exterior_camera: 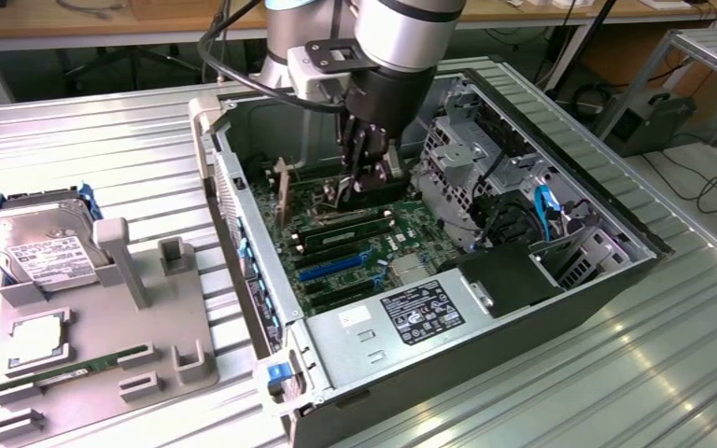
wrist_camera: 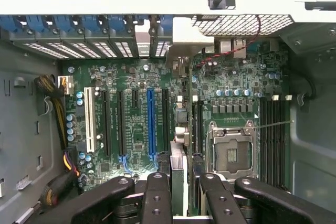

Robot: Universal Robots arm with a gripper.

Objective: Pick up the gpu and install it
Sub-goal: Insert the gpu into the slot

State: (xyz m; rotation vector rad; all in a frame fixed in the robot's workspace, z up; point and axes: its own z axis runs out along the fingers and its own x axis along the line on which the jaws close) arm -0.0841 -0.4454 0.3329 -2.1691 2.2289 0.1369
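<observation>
Gripper [exterior_camera: 366, 177] first: in the exterior view its black fingers reach down inside the open dark-grey desktop computer case [exterior_camera: 608, 280], clenched edge-on around the gpu [exterior_camera: 356, 187] — a thin flat card held upright, so that its lower edge can meet a slot on the green motherboard [exterior_camera: 358, 247] below. Card and board look nearly touching, though whether the edge is seated I cannot tell. The silver and black arm [exterior_camera: 390, 37] comes in from above the case, its wrist pointing almost straight down. Well apart, on the ribbed metal table [exterior_camera: 97, 140] toward the exterior view's left, a grey parts fixture [exterior_camera: 109, 327] carries a silver hard drive with a white label [exterior_camera: 41, 247] and a slim green memory stick [exterior_camera: 72, 367] (both untouched).

From the wrist view, the black fingers [wrist_camera: 157, 198] close on the card [wrist_camera: 179, 145], seen on edge as a narrow strip running toward its silver bracket [wrist_camera: 189, 38] at the case's rear wall. It stands just beside the long blue expansion slot [wrist_camera: 151, 124] — on the side toward the empty silver processor socket [wrist_camera: 232, 153] — and lines up with the slots' direction.
</observation>
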